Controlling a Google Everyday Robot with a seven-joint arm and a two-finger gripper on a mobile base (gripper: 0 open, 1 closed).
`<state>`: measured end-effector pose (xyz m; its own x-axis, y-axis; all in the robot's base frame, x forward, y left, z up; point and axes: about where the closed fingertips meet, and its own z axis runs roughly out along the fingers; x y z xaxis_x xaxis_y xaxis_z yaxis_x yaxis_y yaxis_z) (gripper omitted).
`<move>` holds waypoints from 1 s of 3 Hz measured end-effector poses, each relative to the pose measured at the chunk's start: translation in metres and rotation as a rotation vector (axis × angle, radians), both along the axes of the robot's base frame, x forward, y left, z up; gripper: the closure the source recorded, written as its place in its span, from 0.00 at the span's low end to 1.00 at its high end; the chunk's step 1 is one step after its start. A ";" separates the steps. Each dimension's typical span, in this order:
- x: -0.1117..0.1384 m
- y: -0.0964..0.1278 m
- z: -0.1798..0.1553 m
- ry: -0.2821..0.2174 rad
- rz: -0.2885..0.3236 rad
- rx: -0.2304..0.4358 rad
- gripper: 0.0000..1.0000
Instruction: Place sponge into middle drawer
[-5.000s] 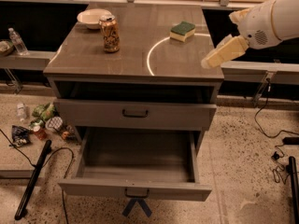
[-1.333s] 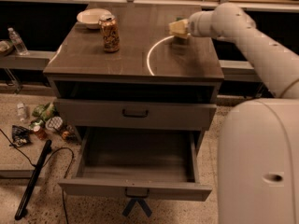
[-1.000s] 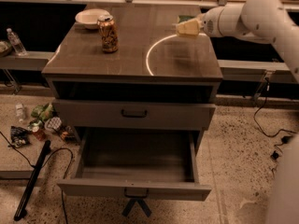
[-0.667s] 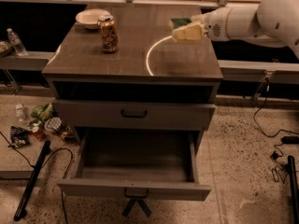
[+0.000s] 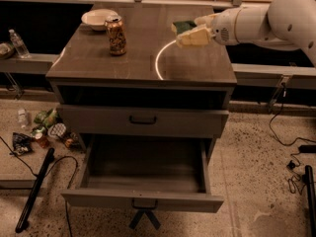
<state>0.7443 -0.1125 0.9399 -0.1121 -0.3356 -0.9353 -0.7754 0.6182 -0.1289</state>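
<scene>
My arm (image 5: 276,19) is at the right side of the view. Its shell is smooth and white, made of thick rounded segments like big tubes, and the largest one ends in a round bulge at the picture edge. Toward the wrist (image 5: 224,31) the shell gets narrower. There I see a small dark round spot, maybe a screw or a sensor; I cannot say for sure. The gripper (image 5: 186,34) is over the right rear part of the cabinet top (image 5: 143,58). Its fingers (image 5: 197,36) are cream-yellow, flat and somewhat wedge-shaped, warmer in colour than the shell.
</scene>
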 end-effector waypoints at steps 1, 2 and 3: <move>-0.051 0.017 -0.005 0.089 0.042 0.063 1.00; -0.108 0.040 -0.012 0.147 0.105 0.082 1.00; -0.164 0.061 -0.021 0.238 0.126 0.133 1.00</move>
